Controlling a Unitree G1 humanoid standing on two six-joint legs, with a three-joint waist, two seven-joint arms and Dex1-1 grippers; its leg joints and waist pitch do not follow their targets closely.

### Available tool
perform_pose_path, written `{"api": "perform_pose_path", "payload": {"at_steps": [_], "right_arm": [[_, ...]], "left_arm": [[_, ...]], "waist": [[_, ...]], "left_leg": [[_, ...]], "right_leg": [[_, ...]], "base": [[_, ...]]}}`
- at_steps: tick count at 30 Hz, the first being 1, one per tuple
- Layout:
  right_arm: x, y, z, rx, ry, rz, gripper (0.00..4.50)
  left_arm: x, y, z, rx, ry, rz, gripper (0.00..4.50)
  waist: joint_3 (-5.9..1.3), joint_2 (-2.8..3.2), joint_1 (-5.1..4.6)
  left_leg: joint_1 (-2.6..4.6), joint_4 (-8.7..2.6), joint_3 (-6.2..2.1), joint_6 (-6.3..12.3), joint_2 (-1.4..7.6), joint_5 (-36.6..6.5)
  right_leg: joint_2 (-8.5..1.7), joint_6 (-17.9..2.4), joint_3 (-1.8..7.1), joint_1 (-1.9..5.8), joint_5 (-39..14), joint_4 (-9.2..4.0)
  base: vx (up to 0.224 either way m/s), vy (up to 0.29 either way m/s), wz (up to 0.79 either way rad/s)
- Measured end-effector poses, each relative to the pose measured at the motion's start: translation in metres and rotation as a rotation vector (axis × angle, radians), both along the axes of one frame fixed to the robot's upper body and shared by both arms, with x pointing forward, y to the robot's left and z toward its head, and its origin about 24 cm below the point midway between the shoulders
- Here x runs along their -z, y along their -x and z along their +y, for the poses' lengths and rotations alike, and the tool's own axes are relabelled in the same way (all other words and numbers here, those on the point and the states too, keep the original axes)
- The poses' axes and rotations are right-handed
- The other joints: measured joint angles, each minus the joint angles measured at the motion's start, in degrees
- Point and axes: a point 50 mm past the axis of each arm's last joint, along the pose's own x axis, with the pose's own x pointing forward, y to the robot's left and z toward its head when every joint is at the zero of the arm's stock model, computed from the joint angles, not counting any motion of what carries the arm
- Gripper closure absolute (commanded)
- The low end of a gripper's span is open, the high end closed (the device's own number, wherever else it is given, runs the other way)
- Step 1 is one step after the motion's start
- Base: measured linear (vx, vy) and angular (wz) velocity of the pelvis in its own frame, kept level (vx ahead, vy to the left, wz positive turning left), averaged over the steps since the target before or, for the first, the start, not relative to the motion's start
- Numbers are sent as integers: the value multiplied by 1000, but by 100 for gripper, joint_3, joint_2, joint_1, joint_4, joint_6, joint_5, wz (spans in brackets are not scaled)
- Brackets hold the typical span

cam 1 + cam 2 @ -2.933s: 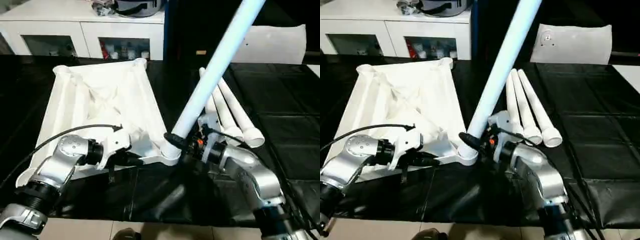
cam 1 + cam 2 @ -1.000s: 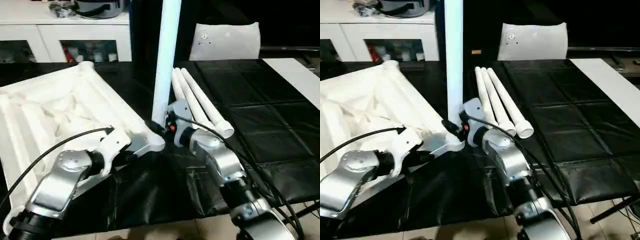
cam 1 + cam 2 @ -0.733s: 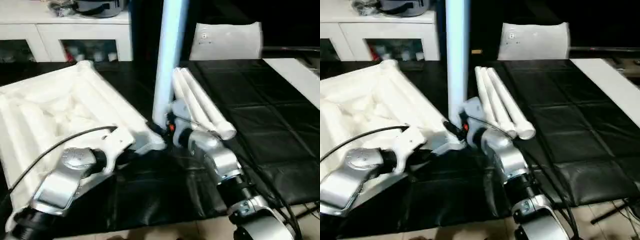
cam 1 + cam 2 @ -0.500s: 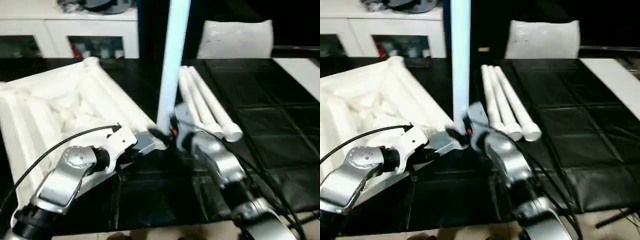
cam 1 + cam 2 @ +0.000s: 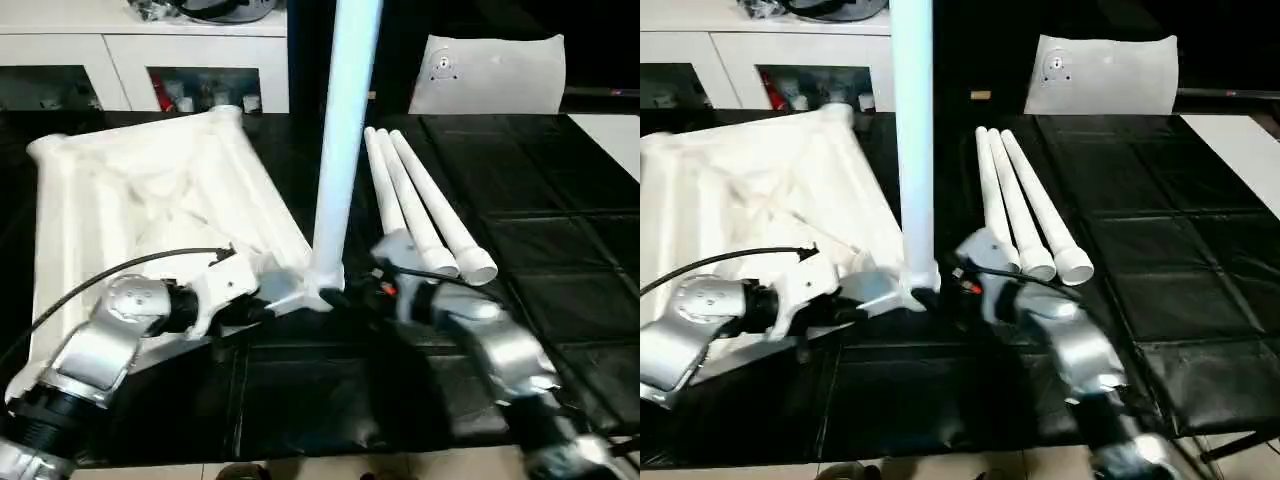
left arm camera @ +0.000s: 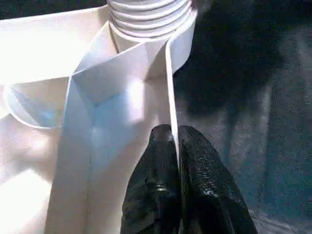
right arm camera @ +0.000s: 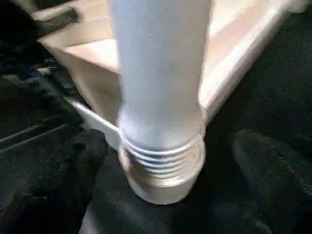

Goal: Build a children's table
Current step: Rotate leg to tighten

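The upside-down table top (image 5: 150,210) lies on the black worktop (image 5: 560,260), and the left hand (image 6: 178,161) pinches its thin edge near the corner socket (image 7: 163,168). The leg (image 5: 340,150) leaned a few seconds ago; now it stands straight up in that socket. The right hand (image 7: 165,195) has let go, fingers (image 7: 273,170) spread wide around the leg, with three spare legs (image 5: 425,215) beside it

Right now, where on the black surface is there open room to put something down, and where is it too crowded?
The freest patch is the black work surface on the robot's right, beyond the three loose legs. A narrower strip runs along the near edge, in front of both arms. It is crowded around the table top and its near corner, where the upright leg stands between the left gripper and right gripper.
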Motion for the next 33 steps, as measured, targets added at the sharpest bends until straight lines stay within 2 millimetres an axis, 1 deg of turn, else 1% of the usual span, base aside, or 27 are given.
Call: {"api": "perform_pose_path", "payload": {"at_steps": [4, 8, 11, 12, 14, 16, 17, 18, 22, 23, 25, 26, 27, 30, 33], "right_arm": [[-7, 3, -7, -63, 12, -17, 2], [-5, 10, -10, -177, 55, 7, 2], [-3, 14, -7, -254, 72, 23, 2], [-2, 15, -6, -279, 78, 25, 30], [-4, 14, -3, -323, 86, 26, 37], [-5, 13, -1, -333, 90, 22, 55], [-4, 10, -1, -331, 91, 29, 55], [-4, 9, -1, -330, 91, 33, 77], [-3, 8, 0, -341, 81, 48, 93], [-3, 8, 0, -344, 78, 50, 109], [-3, 7, 0, -350, 70, 60, 124], [-3, 7, 0, -351, 67, 63, 139], [-3, 7, 0, -352, 65, 66, 139], [-2, 6, 0, -353, 54, 79, 174], [0, 6, 0, -347, 39, 90, 183]], "left_arm": [[1, 3, 2, 69, 11, 26, 450], [2, 4, -1, 162, 7, 49, 450], [2, 4, -2, 206, 3, 54, 450], [2, 5, -2, 216, 2, 55, 450], [2, 4, -2, 225, 3, 56, 450], [2, 4, -2, 230, 2, 53, 450], [2, 4, -2, 234, 1, 54, 450], [2, 3, -2, 237, 0, 54, 450], [1, 2, -2, 245, -3, 60, 450], [1, 2, -2, 246, -3, 60, 450], [2, 2, -1, 252, -4, 62, 450], [2, 2, 0, 255, -3, 65, 450], [2, 2, 0, 256, -3, 65, 450], [2, 2, 0, 260, -3, 64, 450], [2, 2, 0, 258, -3, 65, 450]], "waist": [[-1, 1, 6], [-2, 1, 19], [-2, 1, 12], [-2, 1, 6], [-2, 1, 2], [-3, -1, 8], [-3, -1, 7], [-4, -2, 7], [-5, -4, 23], [-5, -4, 30], [-5, -4, 42], [-5, -4, 48], [-5, -4, 53], [-6, -6, 70], [-7, -7, 71]], "left_leg": [[7, 2, 0, 0, 1, 0], [10, 7, 0, 0, 0, 1], [10, 8, 0, 0, 1, 1], [10, 8, 0, 0, 1, 1], [10, 9, 0, 0, 2, 1], [10, 10, 0, 0, 3, 1], [9, 12, 0, 0, 4, 1], [9, 13, 0, 1, 3, 1], [9, 17, 0, 1, 5, 1], [10, 17, 0, 1, 5, 1], [10, 20, 0, 1, 7, 1], [12, 20, 0, 1, 7, 1], [13, 21, 0, 1, 7, 1], [14, 23, 1, 1, 8, 1], [17, 24, 1, 0, 10, 1]], "right_leg": [[0, -1, -1, 5, 1, 4], [-2, -2, 0, 11, 2, 5], [-2, -4, 0, 11, 3, 6], [-2, -4, -1, 11, 3, 8], [-2, -5, -2, 10, 3, 12], [-1, -5, -4, 11, 3, 12], [-2, -5, -5, 10, 3, 13], [-2, -5, -5, 11, 4, 13], [-2, -5, -6, 11, 4, 16], [-2, -5, -6, 11, 4, 17], [-2, -6, -7, 12, 4, 19], [-2, -6, -7, 14, 4, 20], [-2, -6, -7, 14, 4, 21], [-1, -6, -7, 14, 4, 22], [-2, -6, -9, 15, 4, 26]], "base": [[0, 0, 0], [0, 0, 0], [0, 0, 0], [0, 0, 0], [0, 0, 0], [0, 0, 0], [0, 0, 0], [0, 0, 0], [0, 0, 0], [0, 0, 0], [0, 0, 0], [0, 0, 0], [0, 0, 0], [0, 0, 0], [0, 0, 0]]}}
